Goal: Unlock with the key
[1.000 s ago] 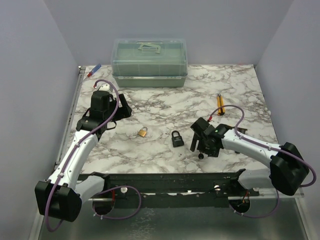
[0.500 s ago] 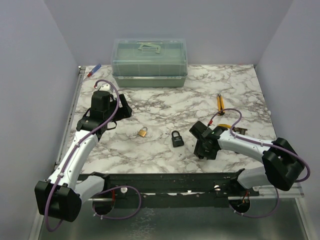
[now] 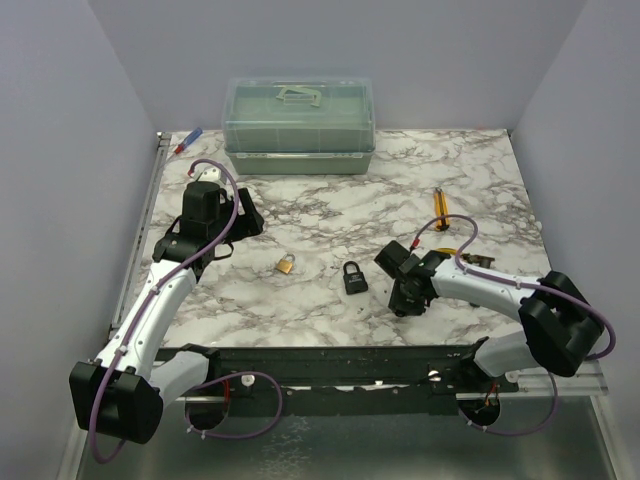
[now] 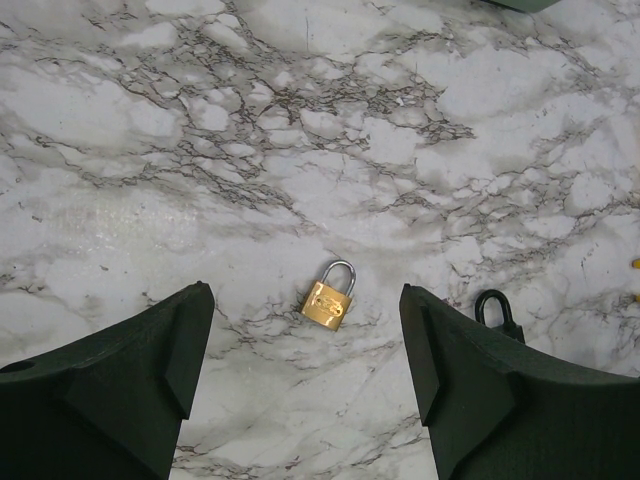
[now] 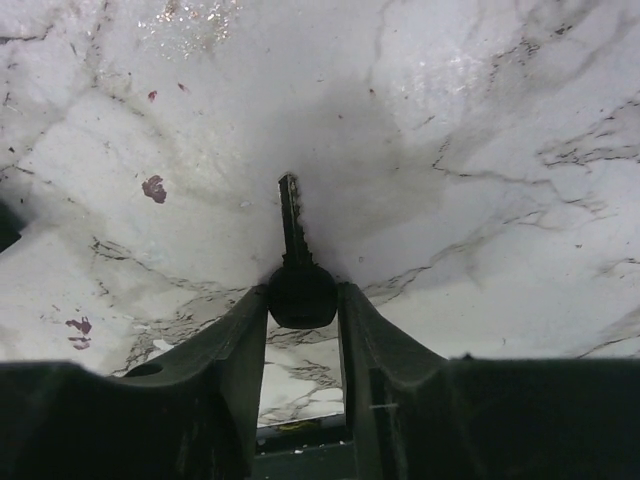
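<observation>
**Black round-headed little key (image 5: 290, 225) with a thin dark shaft, pinched in your right gripper (image 5: 301, 298)**

You've got it: both fingers of that gripper are pressed against either side of the key's head, closed down to just its width. The shaft points straight out ahead of the fingertips, low over the white, grey-veined marble tabletop (image 3: 330, 205). I can't tell whether it touches the surface.

From above, your right gripper sits towards the near edge, just right of the small black padlock (image 3: 354, 279) and apart from it.

Your left gripper (image 3: 248, 220) hangs over the left part of the table, its fingers (image 4: 150, 370) spread wide with nothing between them. On the marble ahead of it lies the small brass padlock with a silver shackle (image 4: 327, 303). The black padlock's shackle peeks out beside one finger.
</observation>
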